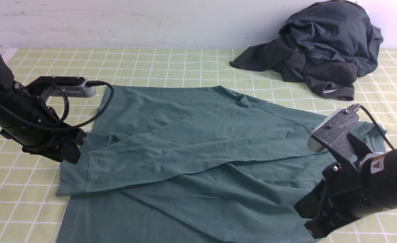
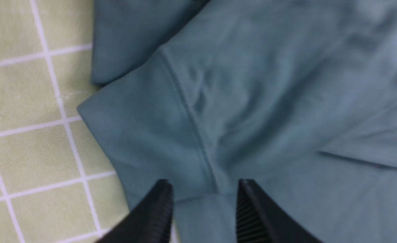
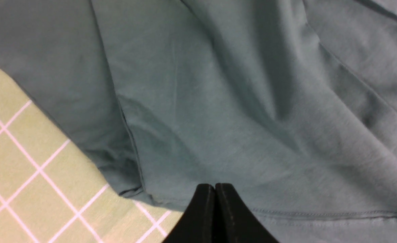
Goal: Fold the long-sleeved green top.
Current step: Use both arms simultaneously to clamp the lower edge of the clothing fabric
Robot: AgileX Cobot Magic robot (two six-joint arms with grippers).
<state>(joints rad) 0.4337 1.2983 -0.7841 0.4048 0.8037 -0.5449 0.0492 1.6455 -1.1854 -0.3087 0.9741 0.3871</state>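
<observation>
Pale green checked tablecloth [image 1: 184, 64], dark clothes pile [image 1: 323, 50] at far right. Green top [image 1: 191, 141] lies flat mid-table, collar toward the far side. One sleeve [image 1: 171, 152] crosses it right to left (cuff [image 2: 134, 128] at left edge). My left claw [image 2: 203, 189] hovers spread over the cuff. My right claw [image 3: 215, 189] is pressed together at the top's near-right edge.

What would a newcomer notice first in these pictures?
A green long-sleeved top lies spread, one sleeve folded across it, in the middle of a yellow-green checked cloth. A dark heap of clothes sits at the far right. The left pincer is open over the top's left edge, and the right pincer is shut at its right edge.
</observation>
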